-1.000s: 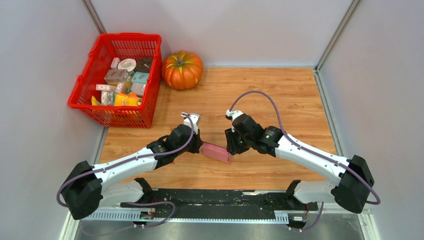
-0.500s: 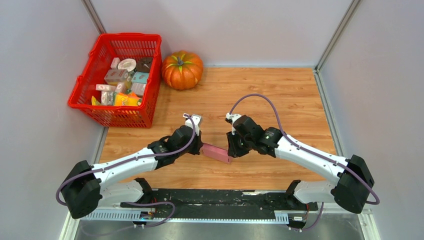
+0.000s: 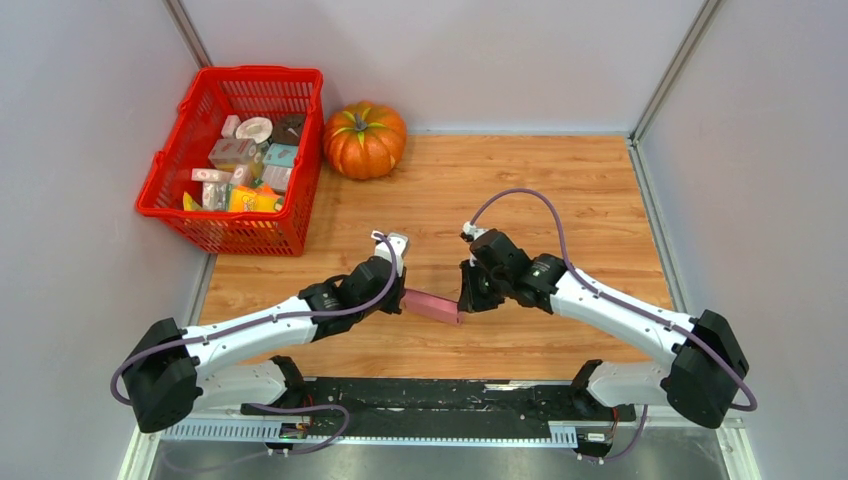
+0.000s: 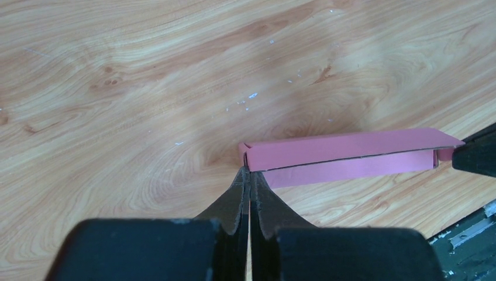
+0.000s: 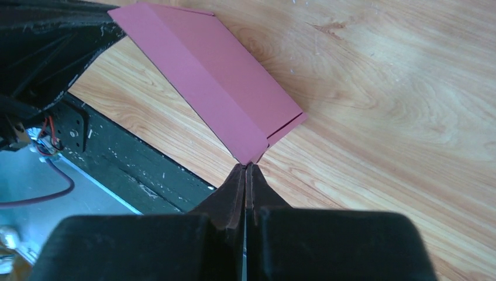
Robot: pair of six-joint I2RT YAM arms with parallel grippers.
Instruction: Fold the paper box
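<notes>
The paper box (image 3: pixel 432 306) sits between the two grippers near the front middle of the wooden table (image 3: pixel 560 190), a long slim pink slab lying crosswise, its right end a little nearer the arm bases. The left gripper (image 3: pixel 403 297) meets its left end and the right gripper (image 3: pixel 463 299) its right end. In the left wrist view the black fingers are pressed together, their tips nipping the lower corner of the box's near end; the box runs away to the right and casts a soft shadow on the wood beneath. In the right wrist view the fingers are likewise pressed flat against each other, their tips pinching the pointed near corner of the card.

The box is thin matte card, dusty pink, smooth and unprinted, with crisp fold lines; one broad face and one narrow side face show, and a thin flap edge stands slightly proud near the right gripper's corner. The table top is pale wood-grain with fine white scuffs; the fingers are matte black wedges, tapering to the tips.
</notes>
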